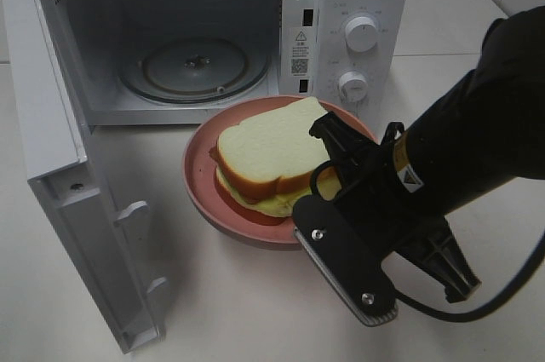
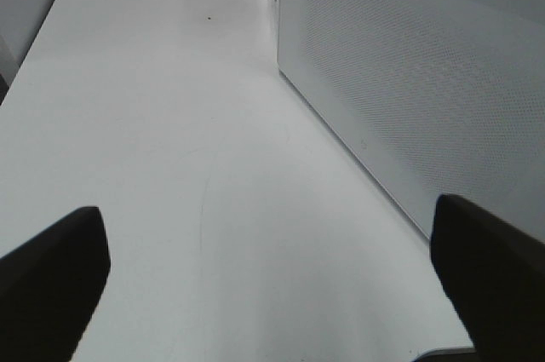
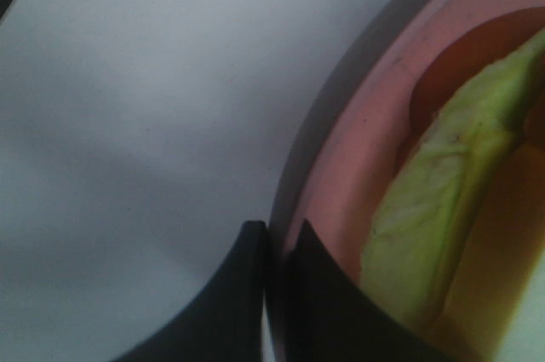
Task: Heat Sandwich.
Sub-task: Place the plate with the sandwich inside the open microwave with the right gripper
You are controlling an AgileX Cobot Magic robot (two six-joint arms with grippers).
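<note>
White table [image 1: 255,319] filling the high view; microwave [image 1: 362,4] at the back with door [image 1: 60,166] swung open. Sandwich [image 1: 268,153] lying on pink plate [image 1: 200,179] before the oven mouth, right arm [image 1: 460,149] reaching onto the plate's near edge. Left wrist: left fingers [image 2: 51,272] spread wide, gripping nothing, microwave's perforated side wall just beside one of them. Right wrist: right fingers [image 3: 243,294] pinched shut on the plate's rim, sandwich's yellow-green layer just beside them, table surface on their other side.
</note>
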